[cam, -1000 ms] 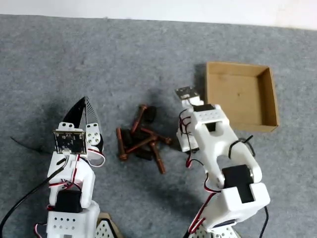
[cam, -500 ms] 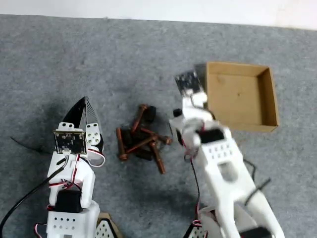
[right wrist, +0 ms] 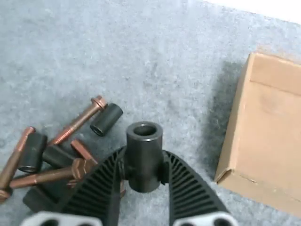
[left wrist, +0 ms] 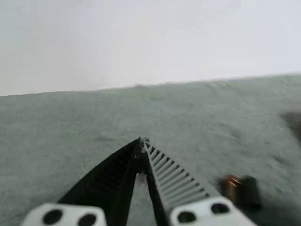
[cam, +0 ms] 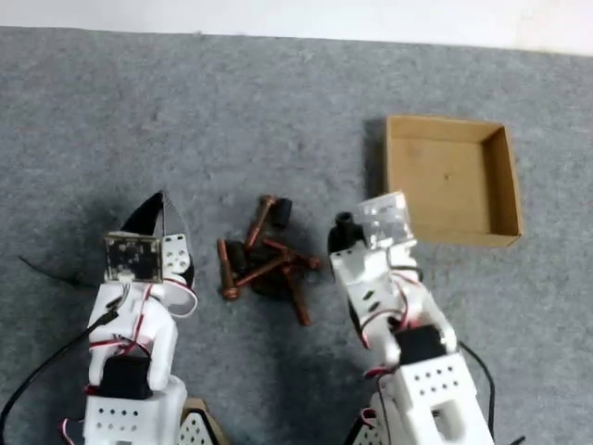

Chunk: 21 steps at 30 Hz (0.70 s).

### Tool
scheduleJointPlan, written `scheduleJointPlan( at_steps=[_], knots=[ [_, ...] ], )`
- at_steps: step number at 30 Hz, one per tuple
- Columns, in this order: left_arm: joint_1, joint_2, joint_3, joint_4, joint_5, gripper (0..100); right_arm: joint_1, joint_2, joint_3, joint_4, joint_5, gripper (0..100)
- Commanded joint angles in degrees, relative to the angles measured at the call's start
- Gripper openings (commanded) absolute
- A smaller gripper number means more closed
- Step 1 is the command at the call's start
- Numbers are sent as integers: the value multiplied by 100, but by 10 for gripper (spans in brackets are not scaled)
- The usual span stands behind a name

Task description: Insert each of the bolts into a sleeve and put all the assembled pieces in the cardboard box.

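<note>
My right gripper is shut on a black sleeve, held upright above the carpet with its bore showing. From above, that sleeve hangs between the pile and the cardboard box. A heap of copper bolts and black sleeves lies mid-carpet. In the right wrist view a bolt and a loose sleeve lie just beyond the fingers. My left gripper is shut on nothing, left of the heap, its tips meeting.
The box stands open on grey carpet, with nothing inside it. A bolt with a dark sleeve lies near my left gripper. A black cable trails at the left edge. A white wall borders the far side.
My right arm, holding the sleeve, mainly rose, moving only a little level. The left arm barely shifted.
</note>
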<state>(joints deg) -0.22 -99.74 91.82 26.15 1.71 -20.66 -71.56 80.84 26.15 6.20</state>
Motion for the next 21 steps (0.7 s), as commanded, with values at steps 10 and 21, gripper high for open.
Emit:
scheduleJointPlan(
  at_steps=[10, 21],
  knots=[
    [2035, 4769, -2316, 9, -1178, 8, 312, -673, 101, -101, -62, 5],
    [2299, 7345, -3934, 695, -1257, 91, 989, -681, 92, -127, -97, 5]
  ],
)
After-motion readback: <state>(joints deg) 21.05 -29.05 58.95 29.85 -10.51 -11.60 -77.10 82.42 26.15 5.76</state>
